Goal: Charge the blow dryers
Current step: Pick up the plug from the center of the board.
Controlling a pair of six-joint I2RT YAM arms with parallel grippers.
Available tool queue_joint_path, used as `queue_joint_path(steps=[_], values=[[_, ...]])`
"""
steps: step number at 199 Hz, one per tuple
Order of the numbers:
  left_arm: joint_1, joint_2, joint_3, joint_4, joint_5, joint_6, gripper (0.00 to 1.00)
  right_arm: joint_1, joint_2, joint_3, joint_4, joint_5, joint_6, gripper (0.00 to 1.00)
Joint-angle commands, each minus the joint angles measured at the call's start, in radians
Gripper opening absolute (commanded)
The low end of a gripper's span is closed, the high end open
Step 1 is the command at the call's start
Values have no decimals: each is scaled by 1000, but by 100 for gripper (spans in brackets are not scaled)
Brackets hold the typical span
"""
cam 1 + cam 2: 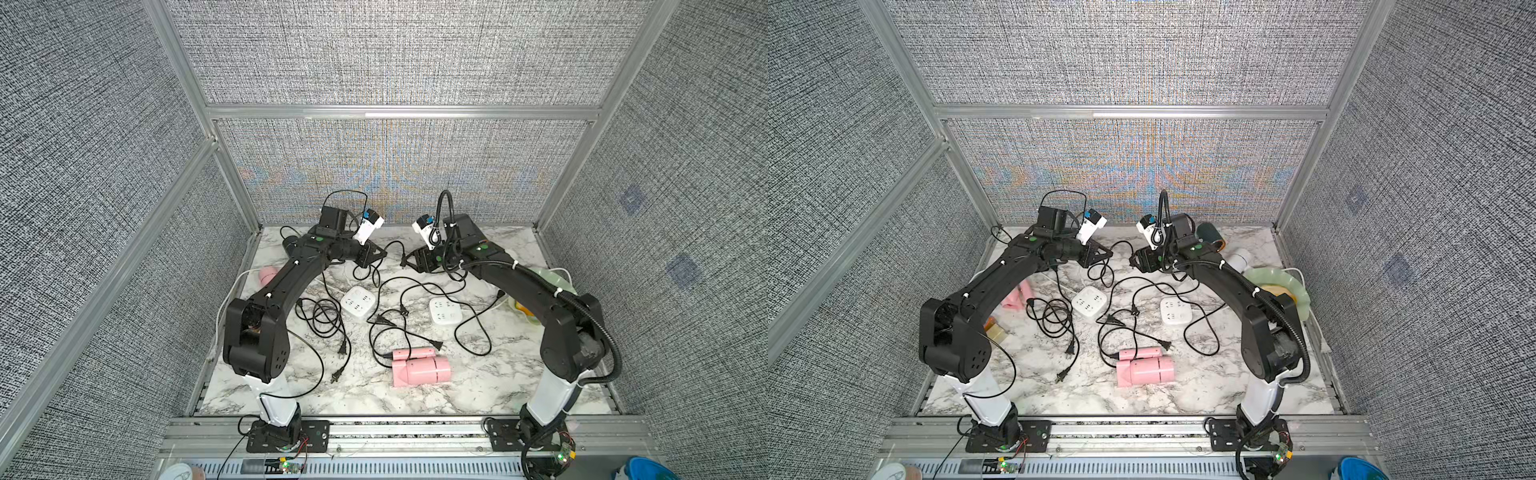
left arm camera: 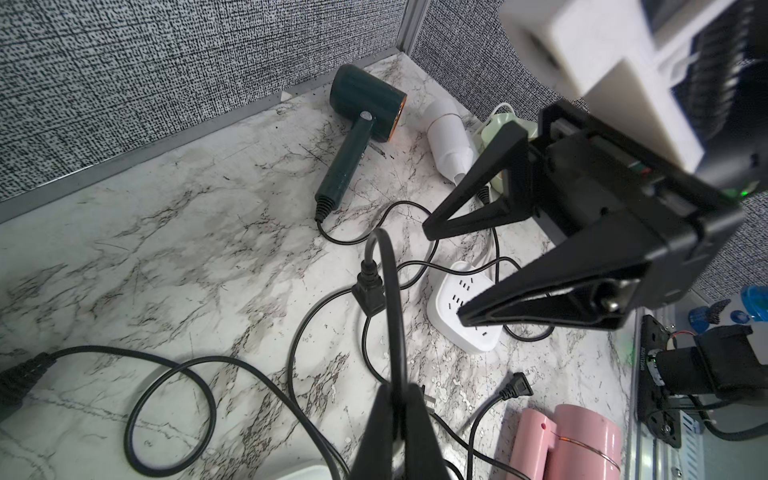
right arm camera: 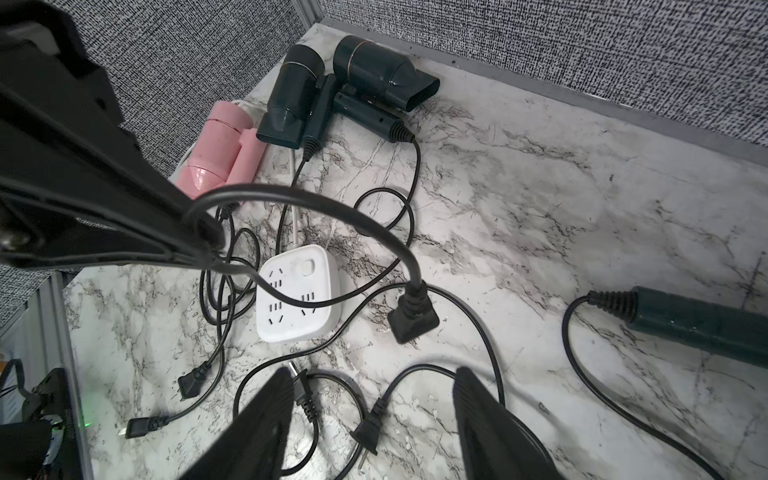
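Plugging-in step: my left pincer (image 2: 392, 399) pinches cord (image 2: 397, 324) tight, plug (image 2: 368, 286) dangling; right pincer (image 3: 374, 374) gapes empty. Next, I judge: grab plug, seat in power strip (image 3: 291, 328).

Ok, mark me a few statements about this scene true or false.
1. The left gripper is shut on a black cord. True.
2. The right gripper holds a plug. False: its jaws stand open and empty.
3. A plug sits in a white power strip. False: the sockets that show are empty, on it and on the other strip.
4. A pink dryer lies on the near half of the table. True.
5. The dark green dryer hangs from a gripper. False: it lies on the table.
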Motion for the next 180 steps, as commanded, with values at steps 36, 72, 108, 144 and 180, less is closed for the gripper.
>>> queue_joint_path(steps=[36,72,108,144,180], values=[[-4,12,17,-35,56,21,6,0,64,55,32,14,-7,61],[-5,17,16,-34,58,18,6,1,99,80,46,6,-3,52],[-7,18,17,-34,65,17,6,14,111,84,71,-3,18,46],[-8,17,20,-42,72,21,6,30,121,85,83,57,19,40],[-8,18,23,-48,68,22,6,34,124,72,115,139,19,30]])
